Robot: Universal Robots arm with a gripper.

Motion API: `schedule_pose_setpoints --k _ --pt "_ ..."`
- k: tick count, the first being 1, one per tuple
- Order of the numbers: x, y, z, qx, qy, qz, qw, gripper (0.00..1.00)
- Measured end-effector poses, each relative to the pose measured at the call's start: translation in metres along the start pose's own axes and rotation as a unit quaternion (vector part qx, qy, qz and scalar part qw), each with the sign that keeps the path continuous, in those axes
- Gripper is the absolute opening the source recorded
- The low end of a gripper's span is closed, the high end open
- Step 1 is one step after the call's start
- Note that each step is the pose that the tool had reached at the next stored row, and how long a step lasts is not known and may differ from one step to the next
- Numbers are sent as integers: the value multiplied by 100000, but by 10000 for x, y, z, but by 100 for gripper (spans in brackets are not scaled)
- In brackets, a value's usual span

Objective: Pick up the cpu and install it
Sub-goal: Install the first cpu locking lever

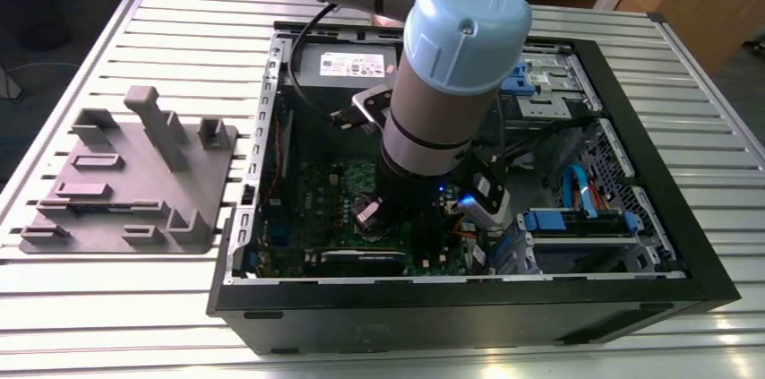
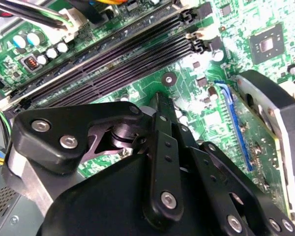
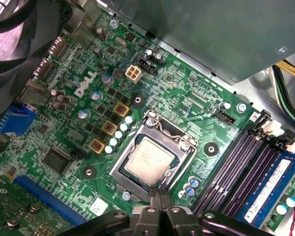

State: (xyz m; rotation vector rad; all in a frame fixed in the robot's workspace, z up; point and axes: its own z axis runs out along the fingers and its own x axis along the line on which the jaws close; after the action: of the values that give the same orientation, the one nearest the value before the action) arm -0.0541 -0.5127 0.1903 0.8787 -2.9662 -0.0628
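The cpu [image 3: 148, 158], a small silver-grey square with a pale edge, lies flat inside the dark socket's metal frame [image 3: 119, 167] on the green motherboard [image 3: 187, 98]. In the first wrist view my gripper [image 3: 160, 192] hovers at the socket's edge, fingertips pressed together with nothing between them, not touching the chip. The second wrist view shows the gripper [image 2: 159, 101] from behind, its black links closed over the board beside the memory slots [image 2: 113, 54]. In the exterior view the arm [image 1: 449, 83] reaches down into the open computer case [image 1: 478, 307].
A black fan [image 3: 14, 39] and the grey power supply [image 3: 211, 34] border the socket area. Memory slots [image 3: 236, 167] run beside it, and a graphics card [image 2: 280, 128] stands near the gripper. A grey fixture plate [image 1: 120, 173] with upright blocks sits on the slatted table at the exterior view's left.
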Motion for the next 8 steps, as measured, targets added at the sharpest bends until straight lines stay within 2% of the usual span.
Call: schedule_pose_setpoints --k 8 --pt "-39 -37 -2 -13 -7 11 100000 10"
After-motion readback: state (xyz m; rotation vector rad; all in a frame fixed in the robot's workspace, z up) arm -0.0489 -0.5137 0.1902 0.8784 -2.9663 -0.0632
